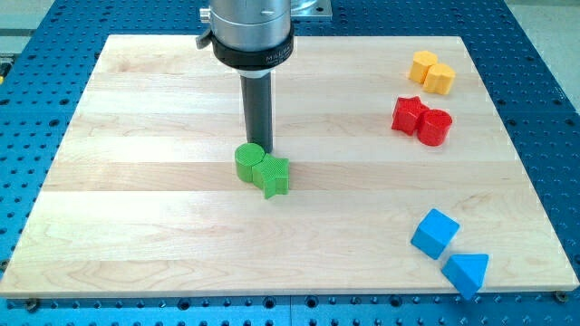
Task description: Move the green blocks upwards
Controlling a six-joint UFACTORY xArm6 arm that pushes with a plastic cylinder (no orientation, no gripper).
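A green cylinder [247, 162] and a green star-shaped block [274, 175] sit touching each other near the middle of the wooden board [136, 226]. The dark rod comes down from the view's top. My tip [259, 148] is just above the two green blocks in the view, at the cylinder's upper right edge and close to or touching it.
Two yellow blocks [432, 71] lie together at the view's upper right. A red star block [410, 115] and a red cylinder [435, 127] lie below them. A blue cube [435, 233] and a blue triangular block [467, 271] lie at the lower right.
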